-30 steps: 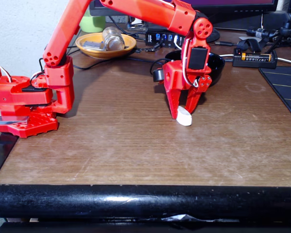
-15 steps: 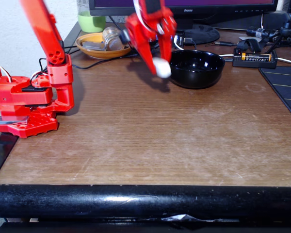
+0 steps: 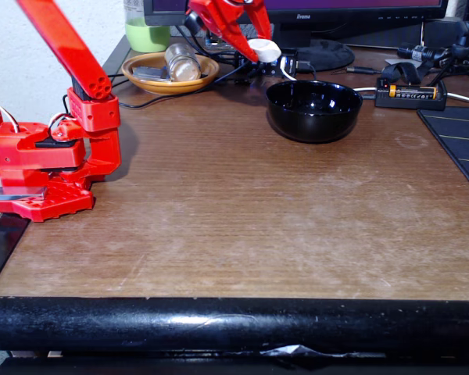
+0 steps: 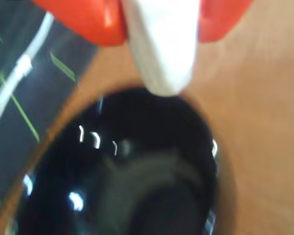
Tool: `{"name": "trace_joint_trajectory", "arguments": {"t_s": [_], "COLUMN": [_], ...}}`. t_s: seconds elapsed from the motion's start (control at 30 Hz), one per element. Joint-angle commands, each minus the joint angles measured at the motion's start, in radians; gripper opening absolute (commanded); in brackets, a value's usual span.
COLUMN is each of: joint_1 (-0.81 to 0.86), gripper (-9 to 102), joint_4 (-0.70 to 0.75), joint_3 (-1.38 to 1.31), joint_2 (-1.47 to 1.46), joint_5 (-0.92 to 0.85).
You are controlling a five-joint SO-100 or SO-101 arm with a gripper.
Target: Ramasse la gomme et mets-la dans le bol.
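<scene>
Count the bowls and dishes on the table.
2. A black bowl stands empty near the back of the table, right of centre in the fixed view. An orange dish sits at the back left, holding a jar and other bits. Clutter behind may hide more.

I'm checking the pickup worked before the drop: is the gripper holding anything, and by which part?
Yes. The gripper is shut on the white eraser, clamped at its upper part between the two red fingers, its lower end hanging free above the black bowl.
</scene>
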Motion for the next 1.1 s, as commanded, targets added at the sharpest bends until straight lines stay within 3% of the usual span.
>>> {"name": "trace_joint_trajectory", "arguments": {"t_s": [0.0, 0.47, 1.07], "joint_1": [-0.021, -0.034, 0.041], "gripper": [-6, -6, -5], "joint_4": [0.057, 0.201, 0.179], "joint_3": [-0.253, -0.73, -0.785], "joint_2": [-0.129, -0.491, -0.65], "joint_5": [0.032, 0.058, 0.011]}}
